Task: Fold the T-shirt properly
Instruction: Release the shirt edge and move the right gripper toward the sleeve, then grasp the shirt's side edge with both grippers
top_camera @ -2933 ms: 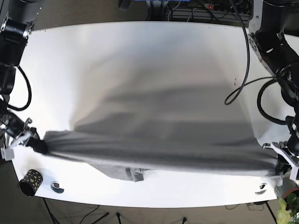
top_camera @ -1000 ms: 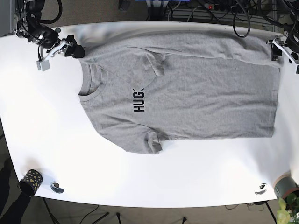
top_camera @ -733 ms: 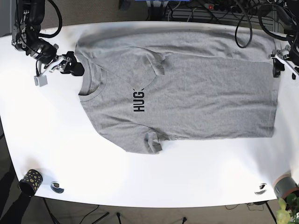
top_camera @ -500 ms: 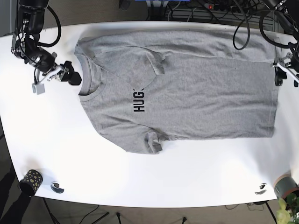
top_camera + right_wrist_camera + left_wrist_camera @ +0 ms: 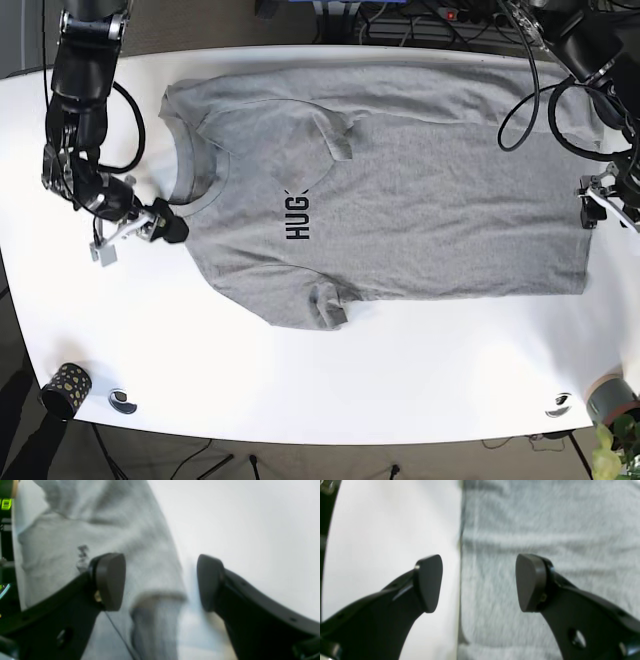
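Both grippers are dropping down the frame compared with half a second ago: your right gripper (image 5: 150, 228) is now sitting at the left of the base view just beside the collar side of the shirt, and your left gripper (image 5: 597, 203) is now at the right edge, level with the shirt's middle.

White table (image 5: 400, 380) is filling most of the base view. Grey T-shirt (image 5: 400, 190) is lying spread flat across the upper half of it, collar toward frame left, hem toward frame right, "HUG" print (image 5: 298, 216) facing up near the centre. One sleeve is lying tucked in over the body near the top, the other is sticking out at the lower edge.

You're seeing the left gripper (image 5: 479, 582) wide open in its wrist view, holding nothing, straddling the hem edge: one finger (image 5: 428, 582) over bare table, the other over fabric. Right gripper (image 5: 160, 581) is likewise wide open and empty, one finger (image 5: 110, 580) over the grey cloth, the other over white table; that view is blurring.

Small stuff at the lower left corner of the base view: a black spotted cup (image 5: 66, 388) and a round metal fitting (image 5: 122, 401) next to it.
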